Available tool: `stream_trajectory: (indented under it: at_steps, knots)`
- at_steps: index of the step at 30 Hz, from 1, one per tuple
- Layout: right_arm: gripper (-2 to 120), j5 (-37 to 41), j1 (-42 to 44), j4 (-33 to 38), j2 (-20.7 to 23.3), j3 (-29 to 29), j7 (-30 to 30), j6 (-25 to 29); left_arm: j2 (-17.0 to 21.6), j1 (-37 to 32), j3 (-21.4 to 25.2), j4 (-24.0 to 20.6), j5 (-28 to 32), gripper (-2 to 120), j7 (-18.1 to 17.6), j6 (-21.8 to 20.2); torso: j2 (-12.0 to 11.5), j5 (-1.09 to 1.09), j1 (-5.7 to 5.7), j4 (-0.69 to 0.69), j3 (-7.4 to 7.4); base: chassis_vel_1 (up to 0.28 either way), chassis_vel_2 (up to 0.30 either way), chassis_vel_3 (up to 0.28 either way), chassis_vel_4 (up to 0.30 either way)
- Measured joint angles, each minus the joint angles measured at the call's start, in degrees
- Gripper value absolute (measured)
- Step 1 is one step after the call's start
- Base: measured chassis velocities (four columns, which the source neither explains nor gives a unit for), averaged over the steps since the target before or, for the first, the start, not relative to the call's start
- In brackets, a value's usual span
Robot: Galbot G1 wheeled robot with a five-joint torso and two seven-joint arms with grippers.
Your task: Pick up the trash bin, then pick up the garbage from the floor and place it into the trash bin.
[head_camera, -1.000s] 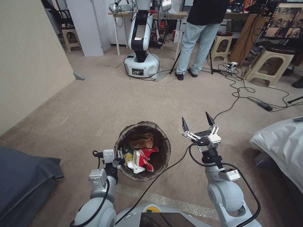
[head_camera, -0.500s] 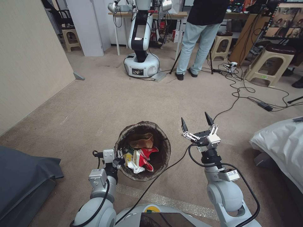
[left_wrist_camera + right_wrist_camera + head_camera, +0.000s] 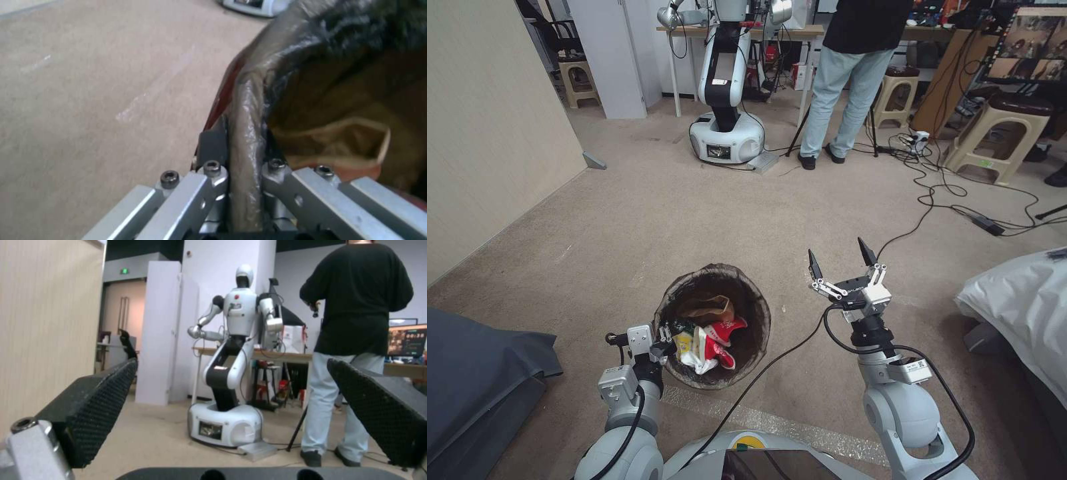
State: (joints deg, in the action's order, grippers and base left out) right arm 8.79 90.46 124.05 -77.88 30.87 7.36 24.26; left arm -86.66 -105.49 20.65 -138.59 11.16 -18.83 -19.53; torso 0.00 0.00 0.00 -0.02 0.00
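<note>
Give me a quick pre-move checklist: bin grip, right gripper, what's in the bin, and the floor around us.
1. Left gripper clamped on the trash bin rim: ok; the left wrist view shows the lined rim pinched between its fingers.
2. Right gripper free: ok; open, holding nothing, raised to the right of the bin.
3. Garbage inside the bin: ok; a brown paper bag, red-and-white cups and wrappers lie in it.
4. Litter left on the carpet: cannot tell; none seen in the head view.
5. Cable near the bin: not ok; it passes close by the rim.
</note>
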Motion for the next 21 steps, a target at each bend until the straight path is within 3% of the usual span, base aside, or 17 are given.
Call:
stream_trajectory:
  at_steps: [7, 21]
  knots:
    - [100, 0.0, 0.1, 0.1, -0.1, 0.0, 0.0, 0.0, 0.0, -0.3, 0.0, -0.1, 0.1, 0, -0.2, -0.1, 0.0, 0.0, 0.0, 0.03, 0.0, 0.0, 0.0, 0.0, 0.0]
    - [100, -0.1, 0.4, 0.2, -0.3, 0.2, 0.3, 0.6, 0.4, 1.3, 0.7, 1.5, 7.8, 0, -3.7, -9.5, 0.0, 0.0, 0.0, 0.02, 0.0, 0.0, 0.0, 0.0, 0.0]
